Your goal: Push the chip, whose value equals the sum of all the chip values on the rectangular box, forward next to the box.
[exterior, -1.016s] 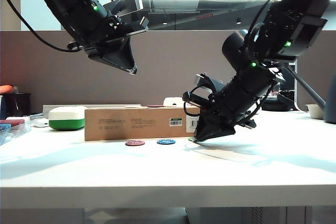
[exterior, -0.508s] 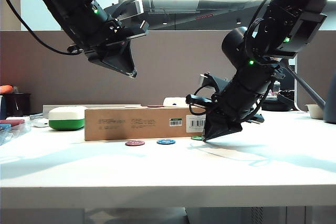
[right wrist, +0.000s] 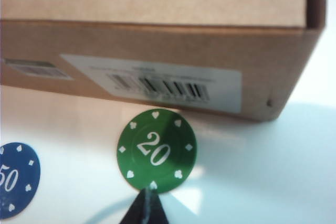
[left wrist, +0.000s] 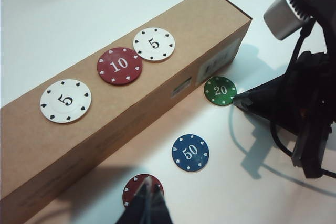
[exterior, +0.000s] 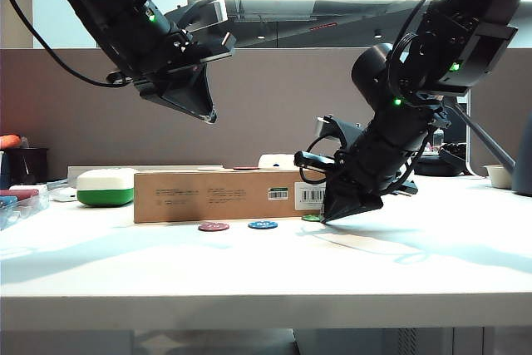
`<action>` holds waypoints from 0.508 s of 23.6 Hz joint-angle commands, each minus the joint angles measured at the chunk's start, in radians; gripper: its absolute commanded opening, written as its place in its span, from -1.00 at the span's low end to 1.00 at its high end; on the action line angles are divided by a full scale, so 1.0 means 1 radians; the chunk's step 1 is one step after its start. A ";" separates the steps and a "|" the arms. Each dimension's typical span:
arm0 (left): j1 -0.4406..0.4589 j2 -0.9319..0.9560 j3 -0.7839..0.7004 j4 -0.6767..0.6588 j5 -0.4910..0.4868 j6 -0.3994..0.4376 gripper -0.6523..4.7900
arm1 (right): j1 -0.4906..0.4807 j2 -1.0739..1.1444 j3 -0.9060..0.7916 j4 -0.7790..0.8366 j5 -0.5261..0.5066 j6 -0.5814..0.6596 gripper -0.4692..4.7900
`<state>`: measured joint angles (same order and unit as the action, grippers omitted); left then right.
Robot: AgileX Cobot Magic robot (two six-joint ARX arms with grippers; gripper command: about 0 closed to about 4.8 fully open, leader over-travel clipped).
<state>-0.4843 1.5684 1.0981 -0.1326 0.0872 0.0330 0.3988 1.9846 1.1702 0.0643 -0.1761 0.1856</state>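
The green chip, marked 20, lies flat on the white table just off the labelled side of the rectangular box, near its end. My right gripper is shut, its tip at the chip's edge on the side away from the box. The exterior view shows the same chip, right gripper and box. On the box top lie a white 5, a red 10 and another white 5. My left gripper hangs shut and holding nothing, high above the box.
A blue 50 chip and a red chip lie on the table in front of the box. A white-and-green case stands left of the box, and clutter sits at the far left edge. A white bowl is at the far right.
My right gripper's tip has shifted a little to the right along the box front, and more of the green chip shows beside it. The left arm sank slightly, then held still.
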 commanded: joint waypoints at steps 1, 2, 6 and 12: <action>-0.002 -0.003 0.001 0.006 0.003 0.004 -0.78 | -0.002 0.009 -0.006 -0.044 0.008 0.003 -0.85; -0.002 -0.003 0.000 0.006 0.003 0.004 -0.78 | -0.002 0.007 -0.006 -0.045 -0.006 0.005 -0.85; -0.002 -0.003 -0.003 0.004 0.003 0.004 -0.78 | -0.001 -0.087 -0.007 -0.166 -0.050 0.005 -0.85; -0.002 -0.003 -0.005 0.000 0.003 0.004 -0.78 | 0.000 -0.255 -0.008 -0.277 -0.031 0.005 -0.85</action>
<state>-0.4843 1.5684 1.0935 -0.1390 0.0872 0.0330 0.3965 1.7535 1.1580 -0.1810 -0.2150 0.1894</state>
